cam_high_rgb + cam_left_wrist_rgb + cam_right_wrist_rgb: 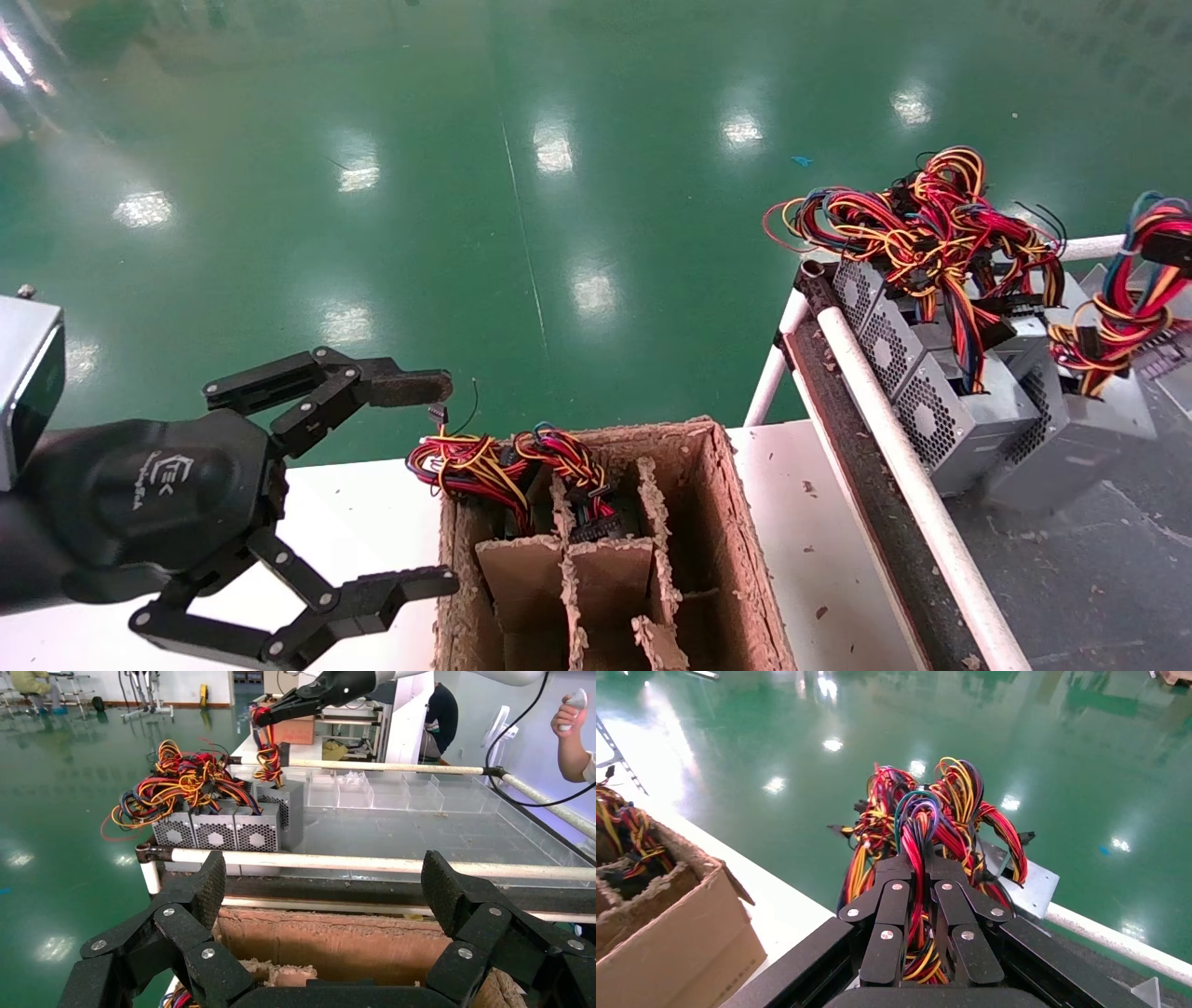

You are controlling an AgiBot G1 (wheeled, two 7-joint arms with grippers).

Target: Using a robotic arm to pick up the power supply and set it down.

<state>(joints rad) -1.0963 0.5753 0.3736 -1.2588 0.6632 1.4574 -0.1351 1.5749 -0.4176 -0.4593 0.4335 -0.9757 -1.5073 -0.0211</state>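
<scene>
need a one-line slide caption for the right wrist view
Right gripper shut on a power supply's wire bundle, above the green floor, cardboard box off to one side.

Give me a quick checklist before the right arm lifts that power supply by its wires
1. Right gripper fingers shut on the wire bundle: ok.
2. Grip on the power supply body itself: not ok, only the wires are held.
3. Bundle free of the neighbouring units' wires: cannot tell.
4. Cardboard box has an open compartment: ok.
5. Left gripper open, beside the box, away from the rack: ok.
</scene>
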